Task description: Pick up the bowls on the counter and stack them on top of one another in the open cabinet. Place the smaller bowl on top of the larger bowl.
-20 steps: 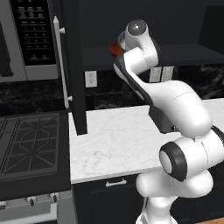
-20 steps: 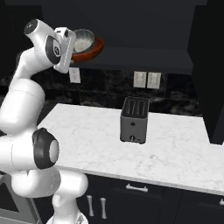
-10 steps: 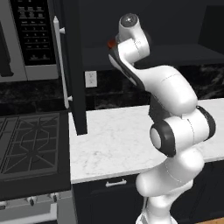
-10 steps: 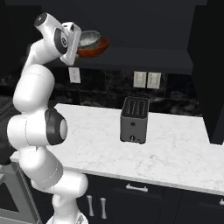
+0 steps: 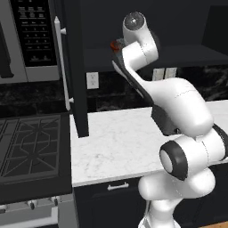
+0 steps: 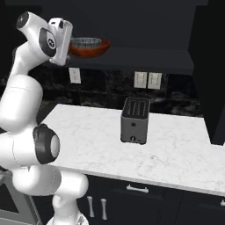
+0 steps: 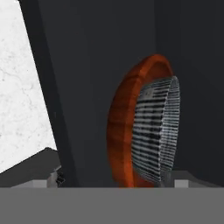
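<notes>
The smaller bowl (image 6: 86,42) sits nested inside the larger bowl (image 6: 89,48), and both rest on the shelf of the open cabinet (image 6: 132,55), at the shelf's left end as the right base view shows it, above the wall outlet (image 6: 74,75). In the hand view the same pair appears rolled on its side: the grey speckled bowl (image 7: 158,131) lies within the reddish-brown one (image 7: 124,127), rims roughly parallel, against the dark cabinet interior.

The gripper (image 6: 66,35) hangs just beside the stacked bowls, at shelf height, on the side away from the toaster (image 6: 135,120). Its fingers are hidden behind the hand in both base views, and the hand view does not show them clearly; whether they are spread or closed cannot be told. Nothing appears to be held between them, as both bowls sit on the shelf.

The counter (image 6: 176,149) carries the toaster and no bowl.

Judgement: the stacking step appears complete, small on large, inside the cabinet. What remains is the retreat. The next move calls for a straight withdrawal from the shelf, away from the bowls' rims, without brushing the stack or the cabinet door (image 5: 73,67).
</notes>
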